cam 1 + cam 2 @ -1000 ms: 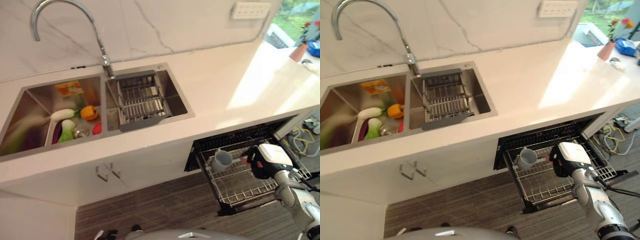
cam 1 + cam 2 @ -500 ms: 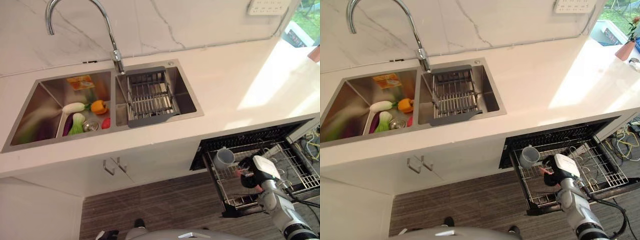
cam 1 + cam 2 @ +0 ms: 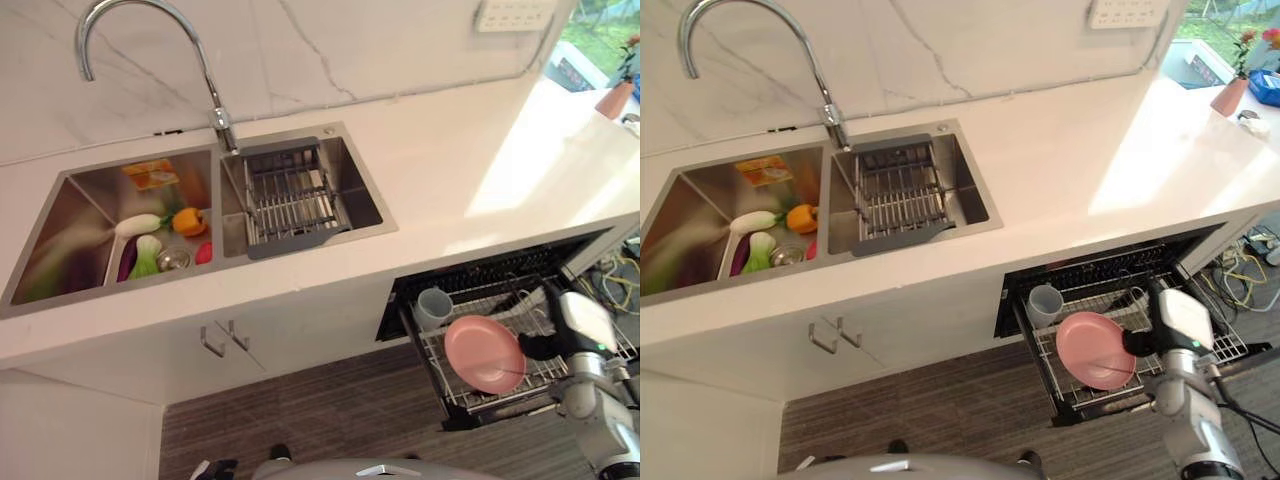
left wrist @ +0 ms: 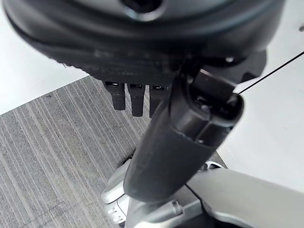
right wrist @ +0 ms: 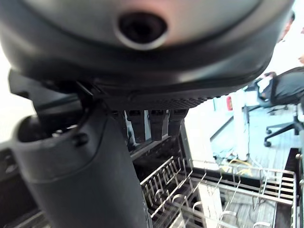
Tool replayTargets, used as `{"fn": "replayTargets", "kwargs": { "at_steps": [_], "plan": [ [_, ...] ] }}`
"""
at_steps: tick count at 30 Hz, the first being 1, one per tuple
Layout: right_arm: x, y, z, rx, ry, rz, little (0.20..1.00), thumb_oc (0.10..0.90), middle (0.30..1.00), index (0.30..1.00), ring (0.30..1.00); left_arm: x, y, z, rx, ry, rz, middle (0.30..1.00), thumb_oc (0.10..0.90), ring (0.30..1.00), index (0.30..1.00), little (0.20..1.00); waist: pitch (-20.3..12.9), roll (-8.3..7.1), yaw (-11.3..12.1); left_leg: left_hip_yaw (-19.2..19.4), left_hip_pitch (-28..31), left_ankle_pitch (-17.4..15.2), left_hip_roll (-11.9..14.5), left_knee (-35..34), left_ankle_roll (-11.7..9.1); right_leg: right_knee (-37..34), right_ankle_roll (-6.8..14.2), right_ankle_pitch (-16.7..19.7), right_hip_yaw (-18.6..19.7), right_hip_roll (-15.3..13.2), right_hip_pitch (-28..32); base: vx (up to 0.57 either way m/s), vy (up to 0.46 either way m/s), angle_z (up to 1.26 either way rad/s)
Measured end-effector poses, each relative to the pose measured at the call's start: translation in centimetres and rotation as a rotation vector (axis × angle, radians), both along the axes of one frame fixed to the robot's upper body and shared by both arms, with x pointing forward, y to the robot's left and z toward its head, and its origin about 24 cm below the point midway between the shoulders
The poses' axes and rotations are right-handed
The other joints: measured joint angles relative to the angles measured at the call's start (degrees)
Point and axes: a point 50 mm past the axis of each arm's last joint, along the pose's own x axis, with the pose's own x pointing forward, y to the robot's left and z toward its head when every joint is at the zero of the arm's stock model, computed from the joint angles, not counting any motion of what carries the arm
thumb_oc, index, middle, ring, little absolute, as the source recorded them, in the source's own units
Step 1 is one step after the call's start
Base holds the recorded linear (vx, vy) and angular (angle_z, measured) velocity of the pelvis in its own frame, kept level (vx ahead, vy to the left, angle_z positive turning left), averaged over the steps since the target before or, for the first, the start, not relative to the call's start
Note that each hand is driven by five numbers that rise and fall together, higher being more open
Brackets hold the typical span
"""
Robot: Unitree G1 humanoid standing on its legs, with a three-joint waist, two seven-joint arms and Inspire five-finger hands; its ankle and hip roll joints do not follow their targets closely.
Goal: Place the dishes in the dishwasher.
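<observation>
**Pink plate at the pulled-out dishwasher rack**

A pink plate (image 3: 484, 354) is seen on the wire rack (image 3: 590, 345), right of a grey cup (image 3: 432, 303). The right hand (image 3: 1143, 342) is at its right edge; its fingers are open, not clamped on it. The left hand (image 4: 137, 97) is seen above the floor, fingers straight.

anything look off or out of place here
Nothing is spilled or broken. The pink plate lies nearly flat on the pulled-out dishwasher rack instead of standing between the tines, beside the upright cup. Toy vegetables sit in the left sink basin.
</observation>
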Motion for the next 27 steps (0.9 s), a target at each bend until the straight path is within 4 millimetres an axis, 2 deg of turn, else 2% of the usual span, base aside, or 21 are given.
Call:
{"fn": "replayTargets", "kwargs": {
  "at_steps": [1,2,3,4,5,6,9,10,13,15,17,18,20,23,27],
  "plan": [
    [-0.3,-0.4,0.4,-0.009,-0.011,-0.021,0.900,0.800,0.900,0.900,0.900,0.4,0.0,0.0,0.000,-0.008,-0.002,0.900,0.800,0.900,0.900,0.900,0.2,-0.43,-0.5,0.1,0.1,0.0,0.0,0.0,0.0,0.0,0.0,0.0,0.2,0.1,-0.1,-0.01,0.002,-0.04],
    [-1.4,-1.3,1.0,-0.019,-0.042,-0.067,0.900,0.800,0.900,0.900,0.900,0.4,0.0,0.0,0.000,-0.009,-0.001,0.900,0.800,0.900,0.900,0.900,0.1,-0.11,-0.6,0.2,0.1,0.0,0.0,0.0,0.0,0.0,0.0,0.0,0.2,0.0,-0.2,-0.01,-0.001,-0.06],
    [-2.1,-2.2,1.7,-0.042,-0.087,-0.114,0.549,0.566,0.549,0.549,0.549,0.3,-0.1,0.0,0.000,-0.007,0.000,0.900,0.800,0.900,0.900,0.900,0.1,-0.05,-0.8,0.4,0.1,0.0,0.0,0.0,0.0,0.0,0.0,0.0,0.5,0.0,-0.2,0.00,-0.002,-0.10],
    [-2.6,-2.9,2.1,-0.053,-0.109,-0.157,0.300,0.400,0.300,0.300,0.300,0.1,0.0,0.0,0.000,-0.003,0.001,0.900,0.800,0.900,0.900,0.900,0.1,-0.08,-1.0,0.8,0.1,-0.1,0.1,0.0,0.0,0.0,0.0,0.0,0.8,0.1,-0.3,-0.01,-0.005,-0.16],
    [-3.4,-3.6,2.0,-0.049,-0.115,-0.215,0.300,0.400,0.300,0.300,0.300,0.2,0.0,0.0,0.001,-0.004,-0.001,0.900,0.800,0.900,0.900,0.900,0.1,-0.14,-1.6,1.1,0.4,-0.1,0.2,0.0,-0.1,0.0,-0.1,0.1,1.2,0.2,-0.4,-0.01,-0.011,-0.15],
    [-6.7,-5.5,0.2,-0.033,-0.080,-0.385,0.300,0.400,0.300,0.300,0.300,0.4,0.2,0.1,0.011,-0.007,-0.002,0.900,0.800,0.900,0.900,0.900,-0.2,-0.55,-1.6,1.2,0.6,-0.1,0.4,0.0,-0.1,0.0,-0.1,0.1,1.4,0.4,-0.3,-0.01,-0.016,-0.13],
    [-11.8,-6.9,-3.7,0.069,0.074,-0.656,0.300,0.400,0.300,0.300,0.300,0.5,0.4,0.1,0.018,-0.005,-0.021,0.900,0.800,0.900,0.900,0.900,-0.7,-0.91,-1.6,1.3,0.0,-0.3,0.5,-0.1,0.0,0.0,-0.1,0.0,1.6,0.4,-0.6,0.00,-0.006,-0.02],
    [-13.4,-6.4,-5.0,0.115,0.114,-0.723,0.300,0.400,0.300,0.300,0.300,0.4,0.3,0.1,0.014,-0.005,-0.016,0.900,0.800,0.900,0.900,0.900,-0.9,-0.70,-2.0,1.3,-0.1,-0.3,0.5,-0.2,0.1,0.0,-0.1,0.0,1.6,0.4,-0.7,0.00,0.000,0.00],
    [-15.5,-3.7,-8.1,0.250,0.190,-0.778,0.300,0.400,0.300,0.300,0.300,-0.5,-0.1,-0.1,0.001,0.024,0.005,0.900,0.800,0.900,0.900,0.900,-1.4,0.16,-4.2,1.6,-0.3,-0.3,0.5,-0.3,0.1,0.0,-0.1,0.0,1.9,0.4,-1.0,-0.01,-0.012,-0.05],
    [-15.7,-1.6,-9.7,0.332,0.207,-0.787,0.300,0.400,0.300,0.300,0.300,-0.6,-0.2,-0.2,0.006,0.040,0.013,0.900,0.800,0.900,0.900,0.900,-1.6,0.38,-4.7,1.6,-0.2,-0.3,0.5,-0.3,0.1,0.0,-0.1,0.1,1.9,0.4,-1.1,0.00,-0.001,-0.02],
    [-15.1,0.8,-11.3,0.411,0.259,-0.727,0.300,0.400,0.300,0.300,0.300,-0.7,-0.3,-0.3,0.003,0.043,0.019,0.900,0.800,0.900,0.900,0.900,-1.8,0.71,-4.6,1.6,-0.3,-0.3,0.6,-0.3,0.2,-0.1,-0.1,0.1,2.0,0.3,-1.1,0.00,0.000,0.00],
    [-14.1,2.0,-11.9,0.449,0.277,-0.666,0.300,0.400,0.300,0.300,0.300,-0.8,-0.5,-0.3,-0.001,0.043,0.031,0.900,0.800,0.900,0.900,0.900,-2.0,0.99,-4.2,1.6,-0.3,-0.3,0.5,-0.3,0.2,-0.1,0.0,0.2,2.0,0.1,-1.1,0.00,0.000,0.00],
    [-12.1,3.4,-12.3,0.490,0.287,-0.568,0.300,0.400,0.300,0.300,0.300,-0.9,-0.6,-0.4,-0.004,0.041,0.040,0.900,0.800,0.900,0.900,0.900,-2.2,1.15,-3.8,1.5,-0.3,-0.3,0.3,-0.3,0.2,-0.1,0.1,0.3,1.9,-0.1,-1.1,0.00,0.000,0.00],
    [-8.7,4.6,-11.8,0.516,0.246,-0.447,0.300,0.400,0.300,0.300,0.300,-0.8,-0.7,-0.4,-0.007,0.034,0.039,0.900,0.800,0.900,0.900,0.900,-2.4,1.48,-2.3,1.2,-0.4,-0.2,0.0,-0.3,0.2,0.0,0.2,0.4,1.6,-0.4,-0.9,0.01,0.010,0.06],
    [-7.5,3.6,-11.4,0.476,0.272,-0.420,0.300,0.400,0.300,0.300,0.300,-0.7,-0.7,-0.3,-0.005,0.023,0.040,0.900,0.800,0.900,0.900,0.900,-2.4,1.54,-0.6,-0.8,-2.0,0.3,-0.9,0.0,0.5,0.0,0.4,0.5,-0.3,-0.9,-0.9,-0.06,0.001,0.25]
  ]
}}
